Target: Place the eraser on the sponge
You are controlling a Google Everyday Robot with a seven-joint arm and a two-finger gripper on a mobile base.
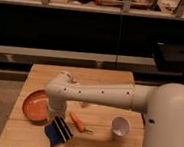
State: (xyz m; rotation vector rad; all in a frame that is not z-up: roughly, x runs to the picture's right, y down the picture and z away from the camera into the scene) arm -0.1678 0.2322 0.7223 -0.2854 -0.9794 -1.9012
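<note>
A blue sponge [55,134] lies near the front left edge of the wooden table [105,79]. My white arm reaches in from the right and bends down at its wrist, so the gripper [61,128] hangs directly over the sponge. Dark strips lie across the top of the sponge under the wrist. I cannot tell whether they are part of the gripper or the eraser. No separate eraser shows anywhere else on the table.
An orange bowl [33,106] sits just left of the sponge. A small carrot [78,122] lies to the sponge's right, and a white cup [120,127] stands further right. Dark shelving runs behind the table.
</note>
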